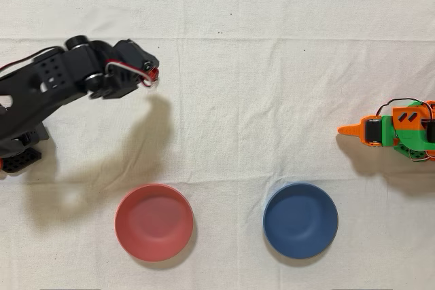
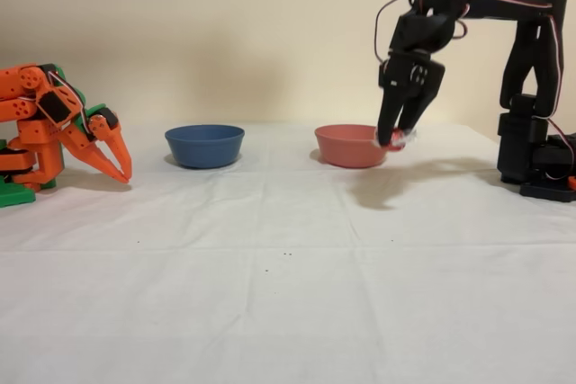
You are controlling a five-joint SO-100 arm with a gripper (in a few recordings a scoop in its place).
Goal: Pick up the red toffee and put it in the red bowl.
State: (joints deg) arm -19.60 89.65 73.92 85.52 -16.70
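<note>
- In the fixed view, bare white cloth fills the foreground.
- Further back, the black arm's gripper hangs above the cloth, clamped on the red toffee.
- Overhead, the red bowl lies at six o'clock from the toffee, well apart, nothing between.
- The blue bowl sits beside it; the idle orange arm stands far off.

Bright, even light – soft shadows fall on the white cloth; both views sharp, no glare.
</note>
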